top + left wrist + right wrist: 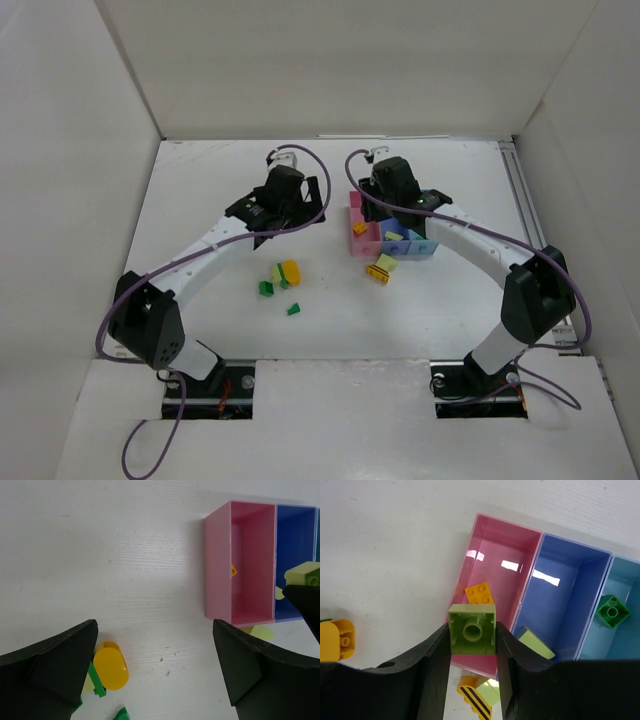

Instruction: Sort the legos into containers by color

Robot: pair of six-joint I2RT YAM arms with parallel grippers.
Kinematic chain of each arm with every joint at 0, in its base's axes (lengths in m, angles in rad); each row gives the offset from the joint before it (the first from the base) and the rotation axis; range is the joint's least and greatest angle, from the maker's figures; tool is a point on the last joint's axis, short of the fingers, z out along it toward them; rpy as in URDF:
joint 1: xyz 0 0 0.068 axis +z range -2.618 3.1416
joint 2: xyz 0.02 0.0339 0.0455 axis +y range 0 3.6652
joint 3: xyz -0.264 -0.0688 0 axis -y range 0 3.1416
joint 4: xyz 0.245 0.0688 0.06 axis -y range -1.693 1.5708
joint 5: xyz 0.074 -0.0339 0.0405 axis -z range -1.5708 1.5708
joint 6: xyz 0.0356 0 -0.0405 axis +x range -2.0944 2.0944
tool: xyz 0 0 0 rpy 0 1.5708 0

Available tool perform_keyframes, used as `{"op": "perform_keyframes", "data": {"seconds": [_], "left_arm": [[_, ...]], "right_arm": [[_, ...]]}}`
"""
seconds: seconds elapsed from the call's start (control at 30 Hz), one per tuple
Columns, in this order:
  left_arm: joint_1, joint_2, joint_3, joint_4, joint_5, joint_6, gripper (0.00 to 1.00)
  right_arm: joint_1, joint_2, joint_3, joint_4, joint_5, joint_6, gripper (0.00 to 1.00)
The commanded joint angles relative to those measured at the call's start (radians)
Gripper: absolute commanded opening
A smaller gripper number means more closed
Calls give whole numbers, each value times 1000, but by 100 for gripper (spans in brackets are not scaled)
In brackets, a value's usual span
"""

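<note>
The right tool (473,645) is closed on a pale yellow-green square plastic brick (472,629), pinched by its two sides with the hollow underside facing the wrist camera. It hangs over the row of three joined bins right of centre on the white counter (200,180). In the right wrist view the brick sits above the near end of the pink plastic bin (495,565).

That bin holds a small orange brick (480,594). The blue-purple plastic bin (560,600) next to it on the right holds a pale yellow-green wedge (536,642), and the light blue plastic bin (626,580) at the right end holds a dark green brick (610,612).

So the step in hand looks like the drop-off of a carried brick. The next move is to open the tool here. A release here would likely land the brick in the pink bin.

The left tool (154,630) is spread wide and holds nothing, hovering above the counter left of the bins. Loose pieces wait nearby: a yellow rounded brick (111,667), two dark green bits (266,288), and a yellow black-striped piece (472,697) just near of the bins.
</note>
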Motion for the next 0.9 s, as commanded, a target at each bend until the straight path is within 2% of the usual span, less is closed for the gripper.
{"op": "perform_keyframes", "data": {"seconds": [0.0, 0.4, 0.47, 0.63, 0.77, 0.83, 0.87], "left_arm": [[-6, 14, 43, 18, 9, 16, 99], [-6, 54, 52, -45, 18, 7, 99], [-6, 54, 43, -63, 18, -5, 99], [-6, 32, -12, -106, 9, -41, 99], [-6, -4, -58, -126, 27, -65, 99], [-6, -16, -90, -135, 28, -76, 99], [-6, -17, -90, -135, 37, -86, 99]], "right_arm": [[-13, -4, 42, -5, 13, 3, 17], [-85, 27, 13, -34, 62, 34, 17], [-114, 27, -8, -34, 62, 43, 21], [-138, 47, -21, -34, 71, 54, 23], [-147, 47, -31, -43, 72, 64, 38], [-147, 56, -31, -43, 72, 64, 49], [-147, 56, -31, -43, 61, 64, 49]]}}
